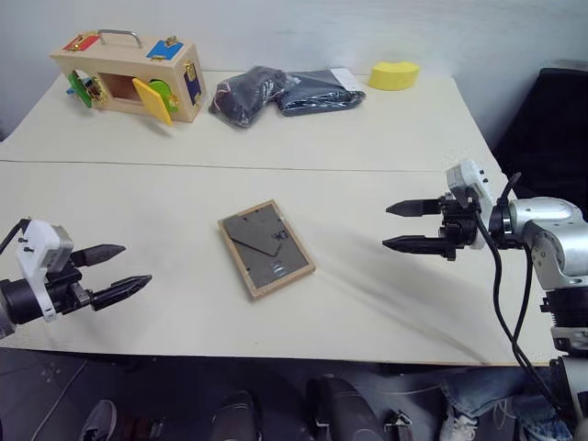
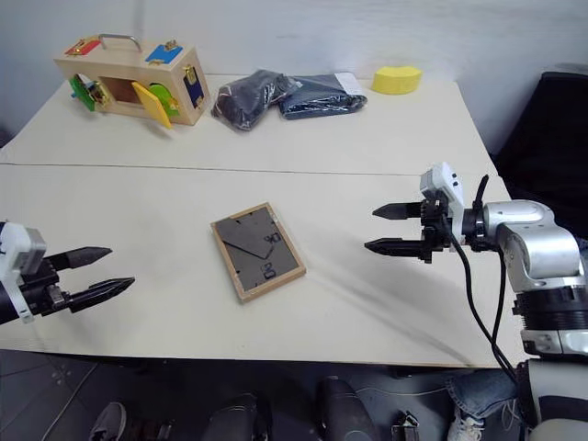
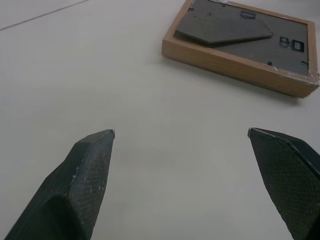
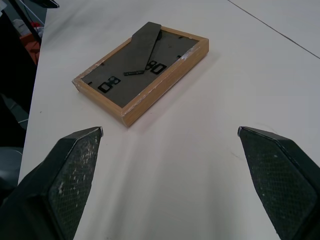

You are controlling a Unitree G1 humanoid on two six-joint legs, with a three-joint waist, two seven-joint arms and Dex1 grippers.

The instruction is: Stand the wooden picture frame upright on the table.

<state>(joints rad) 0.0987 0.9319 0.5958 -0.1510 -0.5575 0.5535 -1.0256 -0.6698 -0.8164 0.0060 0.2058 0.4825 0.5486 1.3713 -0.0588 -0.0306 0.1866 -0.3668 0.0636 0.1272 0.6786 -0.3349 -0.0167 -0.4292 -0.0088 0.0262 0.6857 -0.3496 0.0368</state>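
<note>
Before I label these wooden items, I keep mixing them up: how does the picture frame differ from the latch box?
The wooden picture frame lies flat, back panel up, near the table's front; the wooden latch box stands upright at the far left corner. The frame is small and thin; the box is bigger, with a metal handle. The frame's back is dark grey; the box carries colourful latches and doors. Both are light wood.

Wooden picture frame lies face-down on table.

Silver right arm, black cable, black textured-fingered pincer
</note>
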